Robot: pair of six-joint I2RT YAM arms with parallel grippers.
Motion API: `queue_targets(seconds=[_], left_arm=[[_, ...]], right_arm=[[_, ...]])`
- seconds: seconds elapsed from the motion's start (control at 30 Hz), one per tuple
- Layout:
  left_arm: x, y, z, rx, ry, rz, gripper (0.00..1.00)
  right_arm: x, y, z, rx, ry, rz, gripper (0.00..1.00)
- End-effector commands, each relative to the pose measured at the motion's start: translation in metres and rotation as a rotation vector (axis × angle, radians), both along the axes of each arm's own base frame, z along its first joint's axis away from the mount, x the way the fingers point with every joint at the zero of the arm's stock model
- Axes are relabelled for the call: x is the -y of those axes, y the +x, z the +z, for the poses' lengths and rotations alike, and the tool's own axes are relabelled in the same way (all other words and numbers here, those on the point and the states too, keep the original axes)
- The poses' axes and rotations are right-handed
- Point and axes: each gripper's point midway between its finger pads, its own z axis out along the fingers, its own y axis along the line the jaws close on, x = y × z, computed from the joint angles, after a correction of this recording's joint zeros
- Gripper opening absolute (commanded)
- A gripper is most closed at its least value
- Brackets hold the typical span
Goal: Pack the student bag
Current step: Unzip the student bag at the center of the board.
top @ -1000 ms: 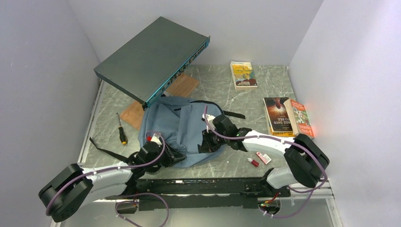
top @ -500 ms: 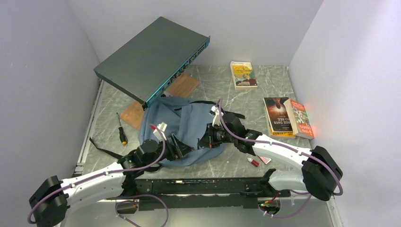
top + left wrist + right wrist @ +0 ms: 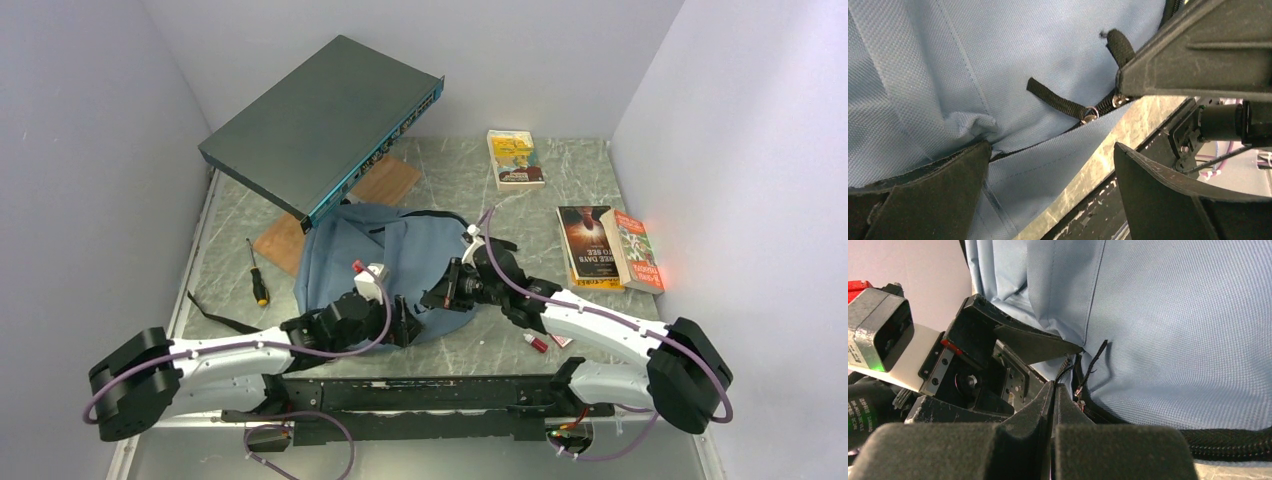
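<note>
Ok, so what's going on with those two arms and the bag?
Both arms are working on the soft blue-grey fabric backpack. The right gripper is shut, apparently pinching a black zipper pull at the bag's near edge. The left gripper is open, its fingers straddling the fabric beside it. The paperback books lie outside.

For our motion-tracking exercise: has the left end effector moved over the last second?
Yes. The left end effector has shifted rightward, away from the screwdriver.

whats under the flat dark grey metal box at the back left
A thin brown wooden board lies beneath the tilted flat dark grey metal box, partly covered. The soft blue-grey fabric backpack reaches its near corner. Anything else under it is hidden.
</note>
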Motion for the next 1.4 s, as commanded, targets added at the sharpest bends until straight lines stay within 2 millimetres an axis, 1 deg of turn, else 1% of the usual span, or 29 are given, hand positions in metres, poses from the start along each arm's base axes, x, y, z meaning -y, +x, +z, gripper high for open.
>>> queue_targets(seconds=[0.0, 0.07, 0.13, 0.2, 0.23, 0.3, 0.4, 0.5, 0.53, 0.6, 0.63, 0.67, 0.7, 0.77, 0.8, 0.87, 1.0, 1.07, 1.13, 1.2, 1.37], left_arm=[[0.006, 0.017, 0.007, 0.024, 0.051, 0.054, 0.99], [0.001, 0.022, 0.000, -0.005, 0.097, 0.102, 0.89], [-0.009, 0.024, -0.015, -0.052, 0.178, 0.155, 0.71], [-0.017, 0.025, -0.027, -0.083, 0.228, 0.192, 0.57], [-0.024, 0.023, -0.036, -0.107, 0.267, 0.202, 0.52], [-0.032, 0.020, -0.047, -0.140, 0.302, 0.222, 0.44], [-0.047, 0.014, -0.060, -0.196, 0.319, 0.268, 0.41], [-0.057, 0.008, -0.069, -0.224, 0.312, 0.280, 0.42], [-0.061, 0.006, -0.069, -0.226, 0.312, 0.283, 0.42], [-0.062, 0.005, -0.064, -0.210, 0.302, 0.268, 0.43], [-0.060, 0.004, -0.058, -0.194, 0.283, 0.248, 0.46], [-0.055, 0.004, -0.051, -0.170, 0.259, 0.217, 0.53], [-0.050, 0.004, -0.042, -0.143, 0.231, 0.181, 0.62], [-0.041, 0.003, -0.021, -0.097, 0.182, 0.123, 0.85], [-0.037, 0.004, -0.008, -0.081, 0.161, 0.106, 0.93], [-0.027, 0.004, 0.018, -0.043, 0.120, 0.060, 0.99], [-0.004, 0.007, 0.069, 0.031, 0.071, -0.039, 1.00], [0.010, 0.010, 0.089, 0.060, 0.060, -0.086, 1.00], [0.022, 0.017, 0.103, 0.092, 0.061, -0.107, 1.00], [0.032, 0.028, 0.109, 0.110, 0.078, -0.108, 1.00], [0.053, 0.057, 0.111, 0.092, 0.111, -0.119, 1.00]], right_arm=[[-0.010, 0.012, 0.038, 0.043, 0.092, -0.035, 0.00], [-0.008, 0.013, 0.038, 0.050, 0.073, -0.031, 0.00], [0.002, 0.018, 0.033, 0.055, 0.021, -0.069, 0.00], [0.012, 0.023, 0.034, 0.083, 0.001, -0.094, 0.00], [0.019, 0.028, 0.034, 0.094, -0.011, -0.108, 0.00], [0.036, 0.039, 0.035, 0.097, -0.028, -0.133, 0.00], [0.071, 0.061, 0.033, 0.086, -0.073, -0.175, 0.00], [0.107, 0.084, 0.036, 0.139, -0.159, -0.215, 0.00], [0.115, 0.090, 0.037, 0.161, -0.188, -0.218, 0.00], [0.120, 0.096, 0.042, 0.205, -0.217, -0.188, 0.00], [0.117, 0.096, 0.046, 0.230, -0.207, -0.162, 0.00], [0.108, 0.091, 0.052, 0.253, -0.159, -0.107, 0.00], [0.102, 0.088, 0.057, 0.276, -0.121, -0.073, 0.00], [0.096, 0.083, 0.059, 0.291, -0.079, -0.046, 0.00], [0.094, 0.082, 0.060, 0.298, -0.068, -0.035, 0.00], [0.093, 0.078, 0.060, 0.297, -0.060, -0.024, 0.00], [0.087, 0.069, 0.063, 0.291, -0.016, 0.007, 0.00], [0.083, 0.065, 0.068, 0.299, 0.003, 0.023, 0.00], [0.081, 0.063, 0.070, 0.301, 0.006, 0.023, 0.00], [0.080, 0.062, 0.069, 0.292, 0.006, 0.017, 0.00], [0.079, 0.059, 0.068, 0.276, 0.009, 0.016, 0.00]])
